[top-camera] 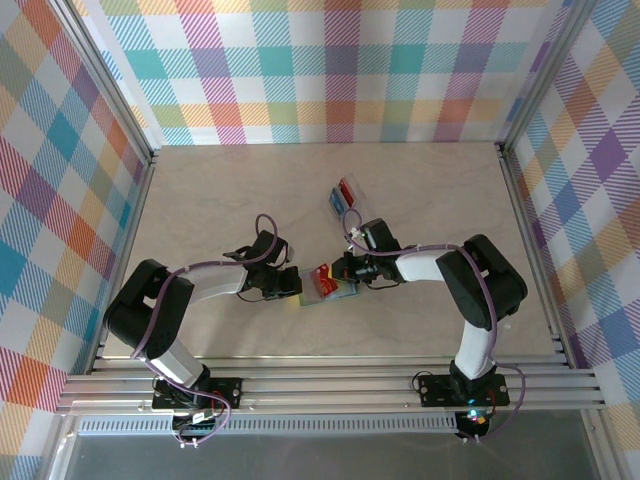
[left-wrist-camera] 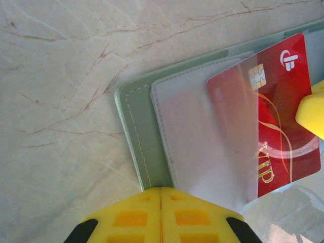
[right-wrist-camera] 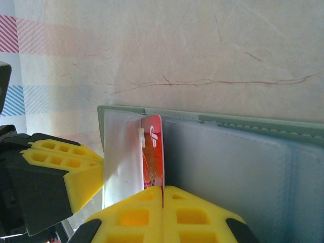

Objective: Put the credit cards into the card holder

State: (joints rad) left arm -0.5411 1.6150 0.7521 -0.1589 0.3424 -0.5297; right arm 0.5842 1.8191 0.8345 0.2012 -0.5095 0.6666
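From above, the open card holder (top-camera: 346, 292) lay in the middle of the counter (top-camera: 220, 200), between the left end effector (top-camera: 293, 282) and the right end effector (top-camera: 346, 270), with a clear tray (top-camera: 335, 208) on its far side. In the left wrist view, the left end effector (left-wrist-camera: 161, 195) was shut on the edge of the pale pocket (left-wrist-camera: 202, 142), and a red card (left-wrist-camera: 288, 126) sat partly under that pocket. In the right wrist view, the right end effector (right-wrist-camera: 163, 195) pinched that red card (right-wrist-camera: 154, 147), which touched the card holder (right-wrist-camera: 243, 152).

The left arm (top-camera: 215, 280) and right arm (top-camera: 430, 265) flank the card holder (top-camera: 343, 292) at centre; the clear tray (top-camera: 345, 200) blocks just beyond. The surface (top-camera: 200, 190) lies open far left and far right.
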